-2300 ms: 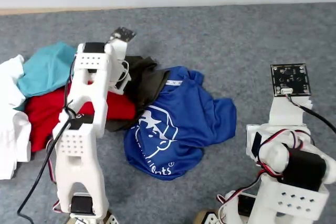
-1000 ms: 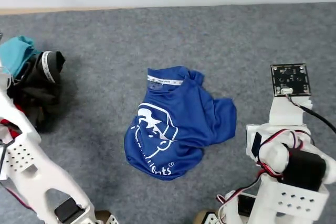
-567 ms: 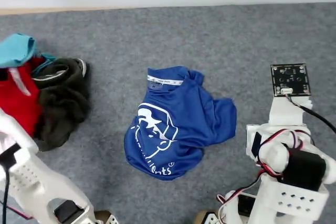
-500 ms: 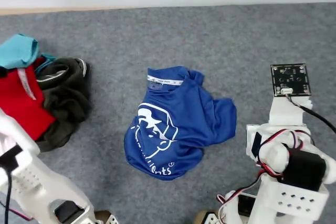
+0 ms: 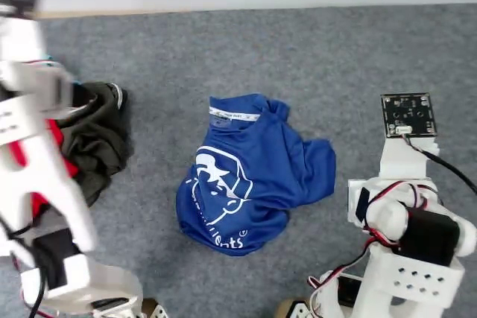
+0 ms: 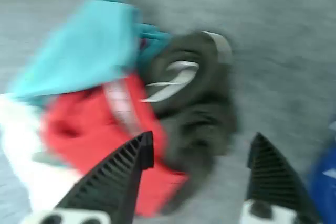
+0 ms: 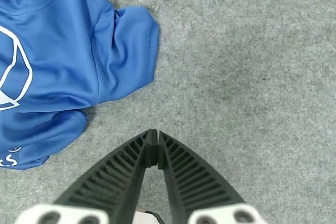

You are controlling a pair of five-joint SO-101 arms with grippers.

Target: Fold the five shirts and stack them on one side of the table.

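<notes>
Lying crumpled in the middle of the table, the blue shirt is pointing its collar to the far edge and its printed hem toward the arms. Its long axis is therefore running from far to near, a little slanted. One sleeve is sticking out toward the right side.

The right arm is standing just beside this sleeve. In its wrist view the right gripper is hanging over bare grey surface with the sleeve near its tips. Its two fingers are pressing together and are holding nothing.

The left arm is standing well apart from the blue shirt, over the heap at the left edge. There a dark shirt, a red shirt, a teal shirt and a white shirt are lying mixed and unfolded. The left gripper is hanging above this heap with its fingers spread wide and nothing between them.

I am judging that the right arm is the nearer one for the blue shirt: it is needing only to open and go toward the sleeve. The left one is having to cross over from the heap to reach the collar side. No shirt is looking folded yet.
</notes>
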